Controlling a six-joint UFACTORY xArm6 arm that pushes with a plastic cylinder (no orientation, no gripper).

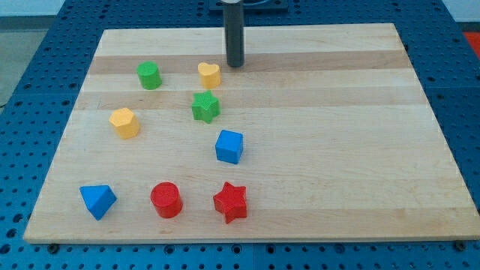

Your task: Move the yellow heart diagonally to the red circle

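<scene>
The yellow heart (209,74) sits near the view's top, left of centre. My tip (235,64) is just to its upper right, a small gap apart. The red circle (166,199) stands near the view's bottom, well below the heart and slightly to its left.
A green star (205,106) lies right below the heart. A green cylinder (149,76) is to the heart's left. A yellow hexagon block (124,122), a blue cube (229,146), a blue triangle (97,201) and a red star (230,202) lie on the wooden board (360,150).
</scene>
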